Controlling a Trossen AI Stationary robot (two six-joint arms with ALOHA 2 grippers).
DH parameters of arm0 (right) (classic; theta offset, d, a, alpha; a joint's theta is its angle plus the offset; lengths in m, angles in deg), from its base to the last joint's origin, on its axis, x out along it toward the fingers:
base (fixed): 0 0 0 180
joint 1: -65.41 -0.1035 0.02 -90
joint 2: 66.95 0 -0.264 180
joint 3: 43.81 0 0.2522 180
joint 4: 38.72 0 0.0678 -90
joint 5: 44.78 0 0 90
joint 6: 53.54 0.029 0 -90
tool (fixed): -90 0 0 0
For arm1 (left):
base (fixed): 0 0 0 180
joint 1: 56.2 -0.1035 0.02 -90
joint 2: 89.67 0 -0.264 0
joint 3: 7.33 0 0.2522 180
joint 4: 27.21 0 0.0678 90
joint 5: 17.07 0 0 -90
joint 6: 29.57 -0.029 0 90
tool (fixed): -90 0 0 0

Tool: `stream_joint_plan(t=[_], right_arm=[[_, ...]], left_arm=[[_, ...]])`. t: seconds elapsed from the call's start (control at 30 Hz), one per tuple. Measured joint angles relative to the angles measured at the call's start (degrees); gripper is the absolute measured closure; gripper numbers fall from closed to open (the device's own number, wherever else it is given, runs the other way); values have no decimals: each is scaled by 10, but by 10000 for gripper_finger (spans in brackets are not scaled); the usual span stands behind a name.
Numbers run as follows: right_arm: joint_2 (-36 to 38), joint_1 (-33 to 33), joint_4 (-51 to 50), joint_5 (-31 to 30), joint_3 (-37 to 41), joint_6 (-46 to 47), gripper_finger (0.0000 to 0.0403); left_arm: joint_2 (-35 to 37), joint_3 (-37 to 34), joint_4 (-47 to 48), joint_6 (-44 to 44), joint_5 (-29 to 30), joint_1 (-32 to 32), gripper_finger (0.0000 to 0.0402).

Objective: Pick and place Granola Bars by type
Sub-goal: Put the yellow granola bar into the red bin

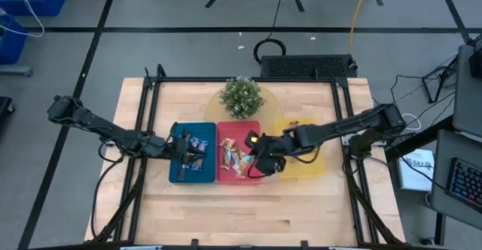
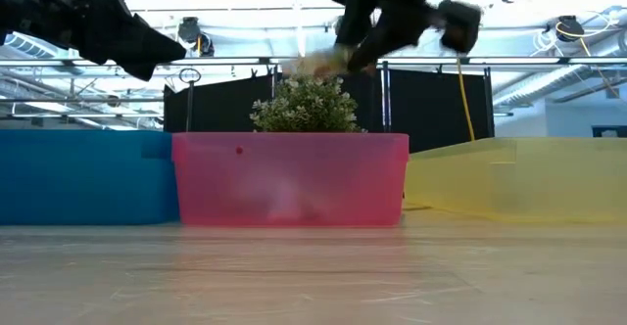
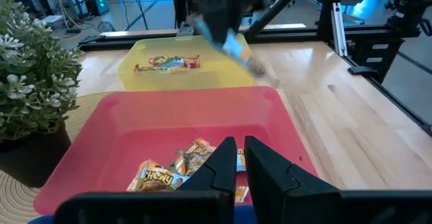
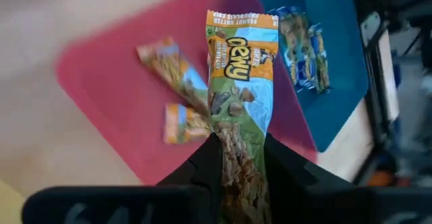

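Three trays stand in a row: blue (image 1: 179, 171), red (image 1: 226, 176), yellow (image 1: 312, 167). Orange-wrapped granola bars (image 3: 169, 173) lie in the red tray, blue-wrapped ones (image 4: 304, 45) in the blue tray, red-green ones (image 3: 167, 63) in the yellow tray. My right gripper (image 4: 239, 146) hangs over the red tray, shut on an orange and green bar (image 4: 239, 69). My left gripper (image 3: 239, 156) is shut and empty, above the blue tray's right part (image 1: 192, 150), and points toward the red tray. My right gripper pinches the orange and green bar between its two fingers at one end of the wrapper (image 4: 236, 140). The fingers lie along the bar, which sticks out ahead of them. It is lifted clear above the red tray (image 2: 313, 63).
A small potted plant (image 1: 241, 97) stands on a round mat behind the red tray. Bare wood (image 1: 241, 212) stretches in front of the trays to the near edge. A black frame rail (image 1: 147, 129) runs along each side of the table.
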Motion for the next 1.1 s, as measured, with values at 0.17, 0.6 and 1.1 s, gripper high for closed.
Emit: stream_joint_plan(t=[0.17,0.6,1.1], right_arm=[[-34,21,23,-24,0,-134,337],[-113,74,22,-11,0,-267,340],[-158,85,41,5,0,-344,337]], left_arm=[[0,0,-3,20,9,0,362],[0,0,6,42,30,0,362],[0,0,19,-16,45,0,362]])
